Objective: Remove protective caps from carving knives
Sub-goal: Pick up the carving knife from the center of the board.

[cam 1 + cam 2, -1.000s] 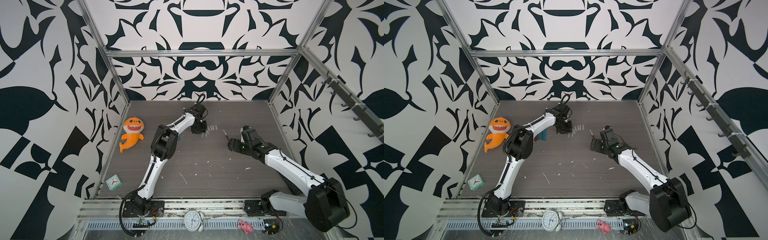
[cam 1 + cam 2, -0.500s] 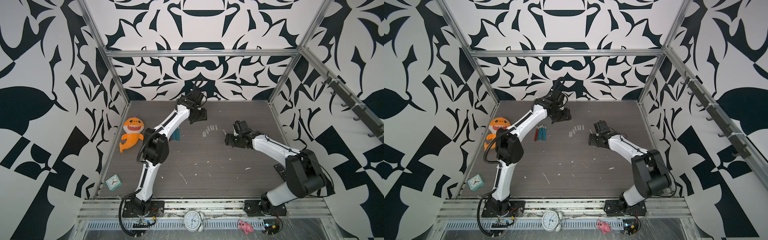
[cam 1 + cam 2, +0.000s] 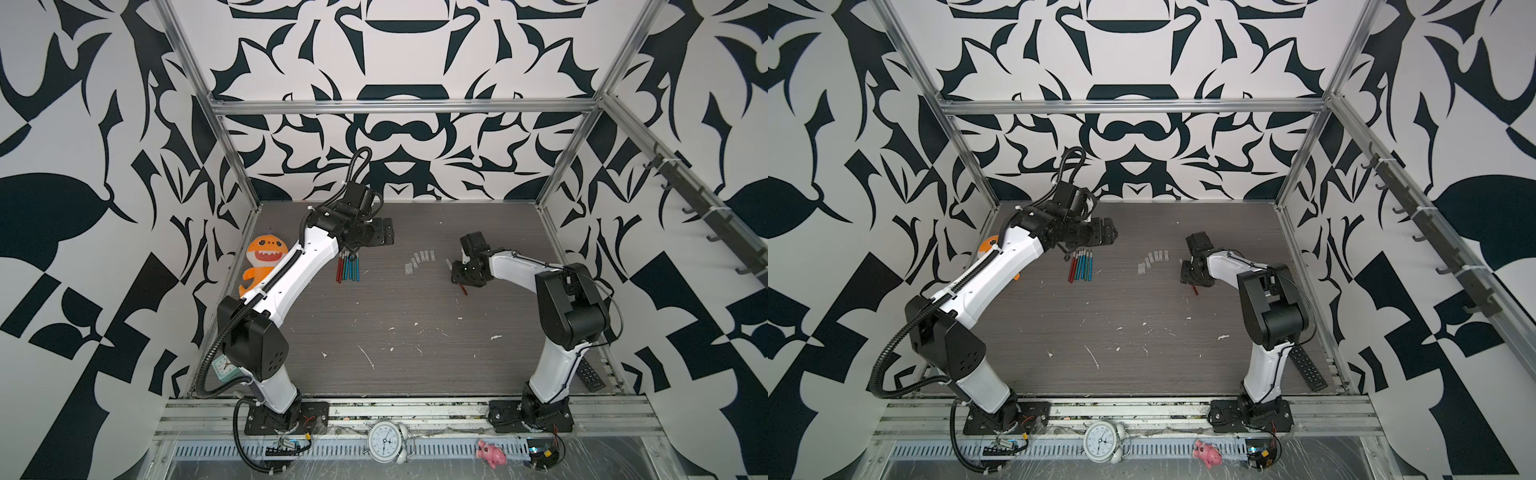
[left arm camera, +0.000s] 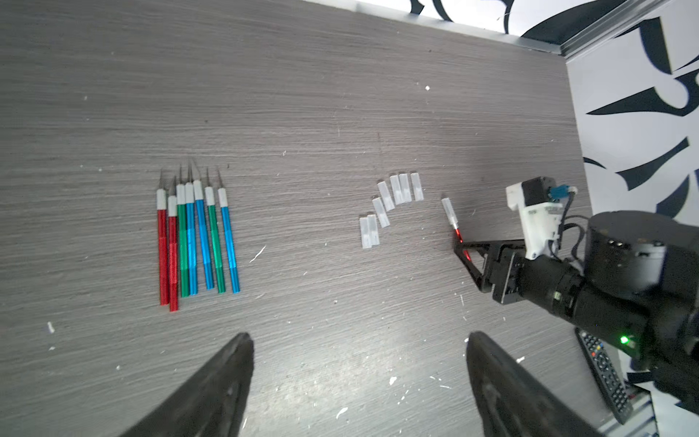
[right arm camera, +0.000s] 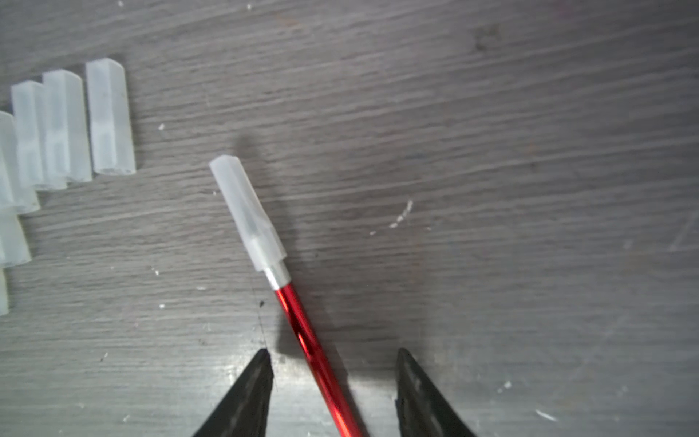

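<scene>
Grey worktop (image 3: 415,299): one red carving knife (image 5: 302,333) capped.
I see left end effector (image 4: 359,336) wide, right end effector (image 5: 333,352) astride it, jaws unclosed.

In the right wrist view we lose the red knife (image 5: 302,329) at the picture's edge, where its handle runs out between the fingers of the right gripper (image 5: 333,353); the loose caps (image 5: 56,125) are clipped likewise; in both top views these caps are too small to count. In a top view the left arm (image 3: 1000,266) hides most of the orange shark toy (image 3: 985,247) at the left edge of the desk (image 3: 1059,311); the right arm (image 3: 557,365) covers part of the remote control (image 3: 590,376).
</scene>
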Controlling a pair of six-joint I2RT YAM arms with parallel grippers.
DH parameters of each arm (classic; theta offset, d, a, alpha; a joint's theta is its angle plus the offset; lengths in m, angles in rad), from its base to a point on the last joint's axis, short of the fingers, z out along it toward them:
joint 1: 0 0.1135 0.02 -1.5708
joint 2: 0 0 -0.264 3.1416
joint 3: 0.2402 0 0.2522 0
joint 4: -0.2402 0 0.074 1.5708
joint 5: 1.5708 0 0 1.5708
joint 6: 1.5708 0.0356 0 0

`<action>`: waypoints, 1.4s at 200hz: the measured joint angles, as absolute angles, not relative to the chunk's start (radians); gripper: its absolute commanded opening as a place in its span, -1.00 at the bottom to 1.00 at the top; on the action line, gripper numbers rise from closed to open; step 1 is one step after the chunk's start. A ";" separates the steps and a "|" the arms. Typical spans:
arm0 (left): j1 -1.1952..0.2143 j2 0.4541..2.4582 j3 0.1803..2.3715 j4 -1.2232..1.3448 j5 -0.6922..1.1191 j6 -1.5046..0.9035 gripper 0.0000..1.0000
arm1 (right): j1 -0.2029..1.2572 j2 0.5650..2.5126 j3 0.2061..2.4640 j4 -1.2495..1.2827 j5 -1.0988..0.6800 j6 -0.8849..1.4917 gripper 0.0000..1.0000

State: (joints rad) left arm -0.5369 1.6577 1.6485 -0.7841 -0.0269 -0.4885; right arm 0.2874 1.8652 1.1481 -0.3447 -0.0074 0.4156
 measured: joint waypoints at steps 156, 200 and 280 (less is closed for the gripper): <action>-0.524 1.483 1.447 -0.725 -0.083 -0.482 0.91 | 0.337 1.893 1.169 -0.338 -0.018 0.418 -0.67; -0.524 1.483 1.447 -0.722 -0.082 -0.482 0.91 | 0.363 1.918 1.198 -0.335 0.008 0.427 -0.92; -0.524 1.490 1.438 -0.706 -0.051 -0.514 0.94 | 0.392 1.830 1.099 -0.342 -0.024 0.442 -1.00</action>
